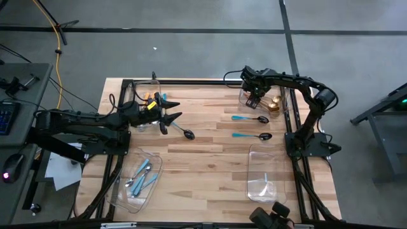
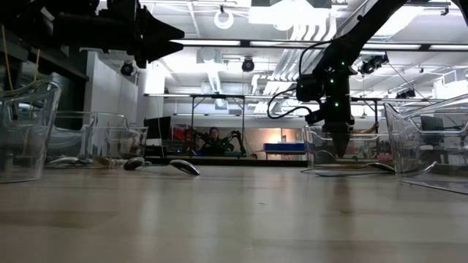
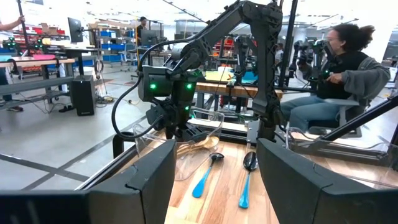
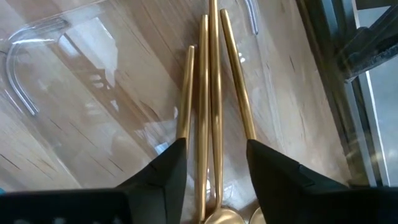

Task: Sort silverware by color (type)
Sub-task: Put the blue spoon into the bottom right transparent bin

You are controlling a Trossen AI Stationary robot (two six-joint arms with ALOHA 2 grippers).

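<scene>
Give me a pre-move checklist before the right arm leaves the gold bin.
1. Right claw open over gold pieces: ok.
2. Gold silverware lying inside the clear bin: ok.
3. Nothing clamped in right claw: ok, handles lie loose between the fingers.
4. Three teal-handled spoons on the table, unsorted: not ok.
5. Left claw open, hovering near a dark spoon: ok.
</scene>
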